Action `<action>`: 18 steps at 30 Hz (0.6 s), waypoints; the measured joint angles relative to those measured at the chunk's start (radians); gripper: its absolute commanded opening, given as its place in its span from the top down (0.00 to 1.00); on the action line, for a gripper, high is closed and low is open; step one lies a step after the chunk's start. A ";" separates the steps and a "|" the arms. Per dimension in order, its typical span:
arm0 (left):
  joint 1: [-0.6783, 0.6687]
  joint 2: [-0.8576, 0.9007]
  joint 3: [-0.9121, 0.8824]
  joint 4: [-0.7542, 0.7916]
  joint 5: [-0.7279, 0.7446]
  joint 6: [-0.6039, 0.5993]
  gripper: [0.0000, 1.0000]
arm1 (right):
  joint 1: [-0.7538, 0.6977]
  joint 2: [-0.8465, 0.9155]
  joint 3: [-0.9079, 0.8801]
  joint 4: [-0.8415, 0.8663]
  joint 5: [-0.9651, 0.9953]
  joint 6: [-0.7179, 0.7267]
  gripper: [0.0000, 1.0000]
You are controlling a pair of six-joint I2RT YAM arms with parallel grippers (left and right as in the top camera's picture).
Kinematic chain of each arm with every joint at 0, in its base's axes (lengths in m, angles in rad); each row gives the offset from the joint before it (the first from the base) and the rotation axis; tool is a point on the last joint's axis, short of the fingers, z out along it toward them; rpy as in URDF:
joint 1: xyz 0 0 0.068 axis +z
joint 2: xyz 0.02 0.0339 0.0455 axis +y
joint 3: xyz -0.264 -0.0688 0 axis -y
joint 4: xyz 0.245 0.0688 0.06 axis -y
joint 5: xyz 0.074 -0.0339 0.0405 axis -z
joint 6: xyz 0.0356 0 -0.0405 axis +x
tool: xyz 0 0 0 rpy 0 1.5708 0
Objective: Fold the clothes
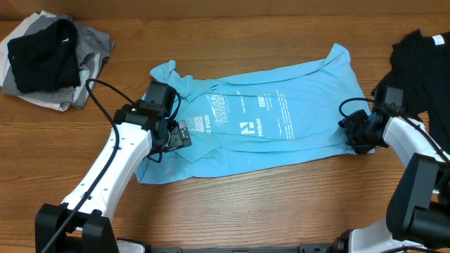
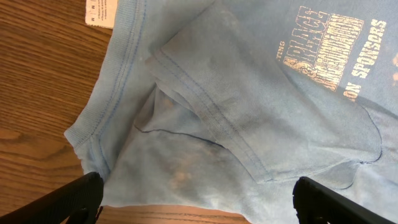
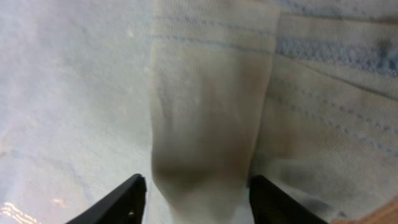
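The light blue T-shirt [image 1: 281, 133] lies spread flat across the table, white print up. My left gripper [image 1: 176, 135] hovers over its left end, wide open. In the left wrist view the fingers [image 2: 74, 199] stand far apart above a folded sleeve [image 2: 211, 106] and the shirt's near edge, with nothing between them. My right gripper [image 1: 351, 133] is at the shirt's right end. In the right wrist view its fingers [image 3: 121, 202] straddle a raised ridge of cloth [image 3: 205, 112] beside the stitched hem [image 3: 336, 56], with a gap on each side.
A pile of black, grey and white garments [image 1: 49, 60] sits at the back left corner. Another black garment [image 1: 422, 63] lies at the right edge, behind the right arm. A white label [image 2: 99, 12] lies on the bare wood by the shirt's edge.
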 measured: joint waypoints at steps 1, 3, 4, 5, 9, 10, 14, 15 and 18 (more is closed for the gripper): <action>0.000 0.000 0.000 0.000 0.000 0.000 0.00 | 0.000 0.000 0.000 0.005 0.000 -0.001 0.49; 0.000 0.000 0.000 0.000 0.000 0.000 0.00 | 0.000 0.000 0.000 0.009 0.000 -0.001 0.53; 0.000 0.000 0.000 0.000 0.000 0.000 0.00 | 0.000 0.000 0.000 0.012 0.000 0.000 0.55; 0.000 0.000 0.000 0.000 0.000 0.000 0.00 | 0.000 0.000 0.000 0.014 0.000 -0.002 0.55; 0.000 0.000 0.000 0.000 0.000 0.000 0.00 | 0.000 0.000 0.000 0.017 0.000 -0.004 0.54; 0.000 0.000 0.000 0.000 0.000 0.000 0.00 | 0.000 0.000 0.000 0.016 0.001 -0.003 0.54; 0.000 0.000 0.000 0.000 0.000 0.000 0.00 | 0.000 0.000 0.000 0.019 0.001 -0.004 0.60; 0.000 0.000 0.000 0.000 0.000 0.000 0.00 | 0.000 0.000 0.000 0.023 0.002 -0.004 0.65; 0.000 0.000 0.000 0.000 0.000 0.000 0.00 | 0.000 0.000 0.000 0.036 0.006 -0.002 0.76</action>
